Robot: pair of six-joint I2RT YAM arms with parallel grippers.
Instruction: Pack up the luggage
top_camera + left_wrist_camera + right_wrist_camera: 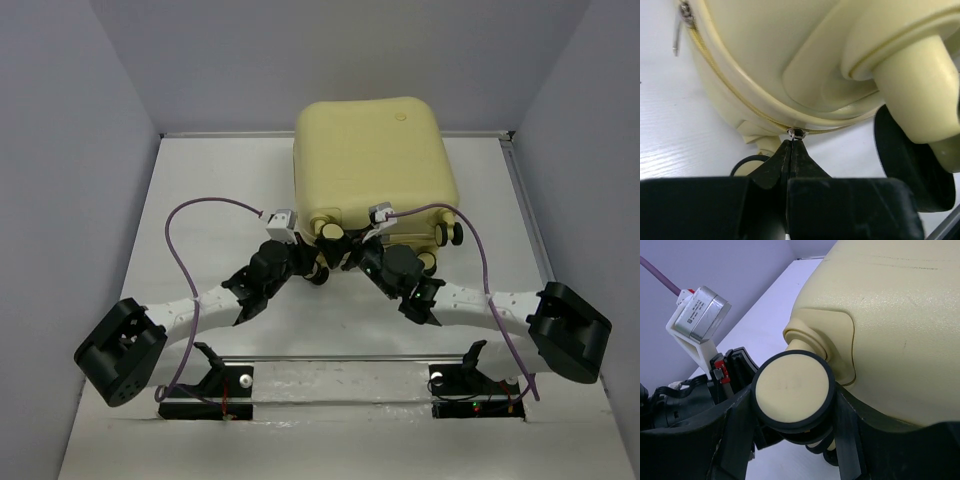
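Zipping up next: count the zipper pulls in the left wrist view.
2: one pull upper left on the luggage seam, one at the left gripper's tips. Others may be hidden.

My left claw (791,144) is closed at the seam of the luggage (780,55). The small metal piece (796,132) at its tips is too small for me to tell whether it is pinched. The shell runs past the picture's top and right, where a wheel (910,165) is blurred and cut off. A second wheel (792,387) covers the tips of my right claw (790,415), so I cannot tell contact. From above, my right claw's fingers show around a wheel.
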